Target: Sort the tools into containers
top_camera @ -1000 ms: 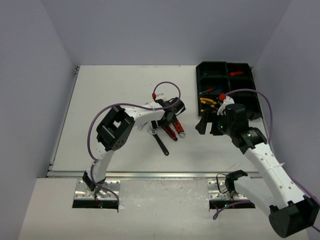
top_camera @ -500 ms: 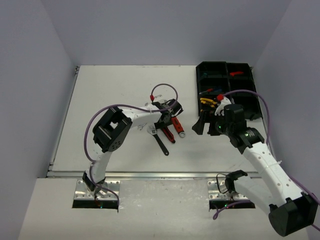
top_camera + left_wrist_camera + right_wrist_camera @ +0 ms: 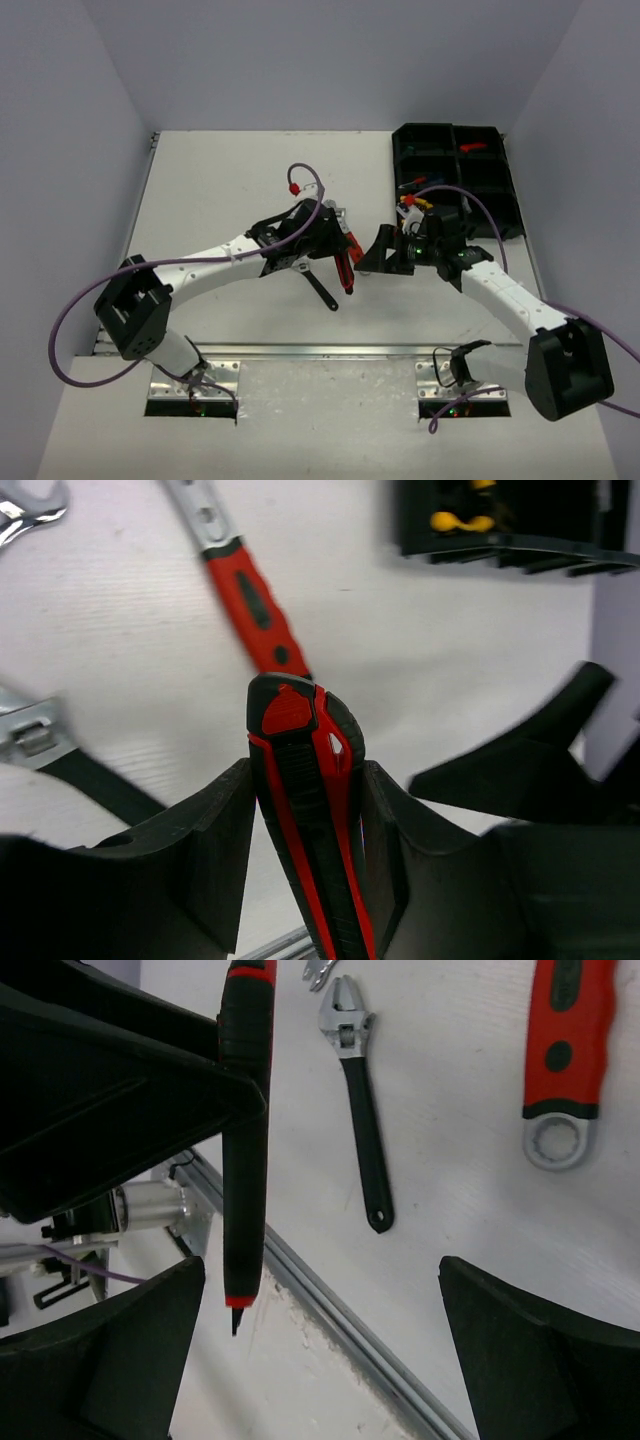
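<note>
The red-and-black rubber-gripped utility knife is showing red stripes along its black handle. The red-handled flat wrench (image 3: 565, 1030) is carrying black oval patches and a silver ring end. The black-handled adjustable wrench (image 3: 362, 1110) is showing a silver head against the plain white tabletop (image 3: 220, 190).

A white bench (image 3: 220, 190) fills the middle of the top view, and its matt surface looks faintly textured in the wrist views. Three plain walls of pale lavender-grey close it in: the back wall (image 3: 330, 60), the left wall (image 3: 60, 180) and the right wall (image 3: 590, 150), all bare. A metal rail (image 3: 330, 351) runs along the bench's near edge. Just in front of it lies a lower off-white ledge (image 3: 330, 425). The light is soft and even, casting only faint shadows.
</note>
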